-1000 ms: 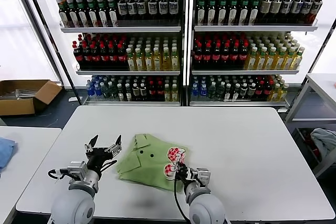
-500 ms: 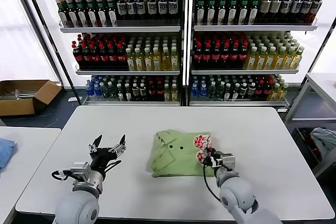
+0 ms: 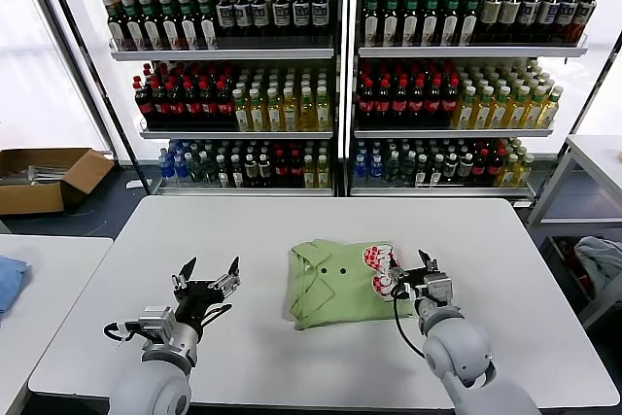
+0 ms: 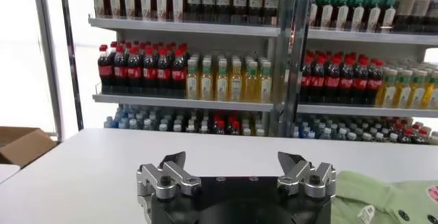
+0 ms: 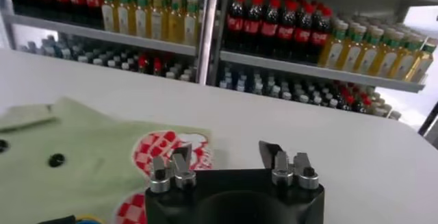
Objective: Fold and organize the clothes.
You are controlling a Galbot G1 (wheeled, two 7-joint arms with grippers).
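Note:
The clothes, a light green polo shirt (image 3: 330, 287), lie folded on the white table (image 3: 486, 240) a little right of centre, collar and buttons up. The red-and-white print (image 3: 380, 270) sits at the shirt's right edge. My right gripper (image 3: 408, 269) hovers just at that edge, open, with nothing between its fingers. In the right wrist view the shirt (image 5: 75, 157) and print (image 5: 168, 148) lie under and beside one finger of the right gripper (image 5: 224, 151). My left gripper (image 3: 206, 279) stands open over bare table left of the shirt. The left wrist view shows the left gripper (image 4: 231, 158) open and a corner of the shirt (image 4: 383, 194).
Shelves of bottles (image 3: 330, 75) stand behind the table. A cardboard box (image 3: 44, 177) lies on the floor at far left. A blue cloth (image 3: 8, 279) rests on the side table at left, a grey-blue cloth (image 3: 601, 264) at far right.
My right gripper carried the shirt's printed edge to the right, shifting the whole shirt that way, then opened and let go. The left gripper only drifted slightly.

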